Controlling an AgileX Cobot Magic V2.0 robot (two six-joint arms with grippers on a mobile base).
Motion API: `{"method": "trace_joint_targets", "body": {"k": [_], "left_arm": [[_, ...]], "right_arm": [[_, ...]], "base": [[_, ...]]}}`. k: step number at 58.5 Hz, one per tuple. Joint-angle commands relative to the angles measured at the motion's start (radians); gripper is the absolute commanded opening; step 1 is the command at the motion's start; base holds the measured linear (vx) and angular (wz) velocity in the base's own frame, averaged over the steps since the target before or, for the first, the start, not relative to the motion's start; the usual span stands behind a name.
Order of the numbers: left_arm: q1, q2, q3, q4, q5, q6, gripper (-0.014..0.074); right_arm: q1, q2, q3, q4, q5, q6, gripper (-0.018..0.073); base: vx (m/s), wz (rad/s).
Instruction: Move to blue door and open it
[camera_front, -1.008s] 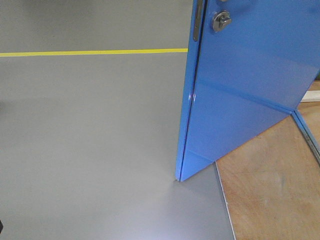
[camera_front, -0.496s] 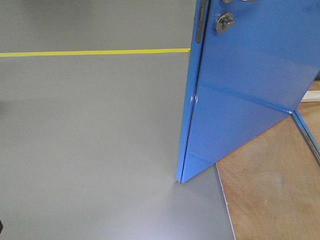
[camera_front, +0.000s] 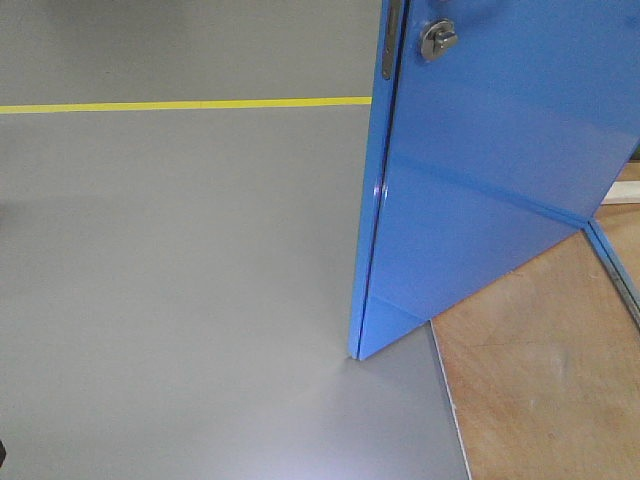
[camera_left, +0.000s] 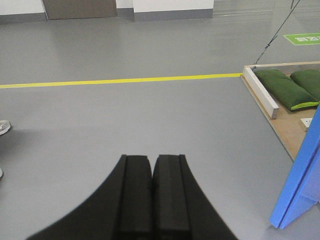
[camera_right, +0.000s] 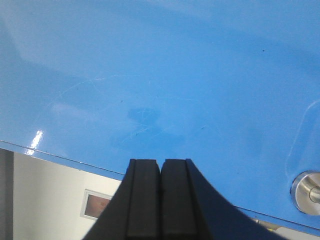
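The blue door stands ajar in the front view, its free edge toward me and its bottom corner resting near the grey floor's seam with the wooden floor. A round silver thumb-turn lock shows near the top; the lever handle is cut off by the frame. The door's lower corner also shows at the right of the left wrist view. My left gripper is shut and empty, hanging over grey floor. My right gripper is shut and empty, right in front of the blue door, whose silver fitting shows at the right.
A yellow floor line crosses the grey floor behind the door. Wooden floor lies to the right behind a metal threshold strip. Green sandbags rest on a wooden platform with a white board.
The door's edge has shifted slightly left and the lock has moved up in the front view compared with half a second ago. Both grippers show only now.
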Motion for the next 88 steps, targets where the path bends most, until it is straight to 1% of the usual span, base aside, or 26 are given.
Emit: {"method": "trace_joint_targets", "body": {"k": [1, 46, 88], "left_arm": [[-0.004, -0.014, -0.026, -0.003, -0.077, -0.007, 0.0073], [-0.004, -0.014, -0.026, -0.003, -0.077, -0.007, 0.0073], [-0.004, -0.014, -0.026, -0.003, -0.077, -0.007, 0.0073]], "right_arm": [[-0.002, -0.039, -0.035, 0.013, -0.033, -0.009, 0.0008], [-0.002, -0.039, -0.035, 0.013, -0.033, -0.009, 0.0008], [-0.002, -0.039, -0.035, 0.013, -0.033, -0.009, 0.0008]], "base": [[0.00, 0.00], [0.04, 0.06], [0.14, 0.07]]}}
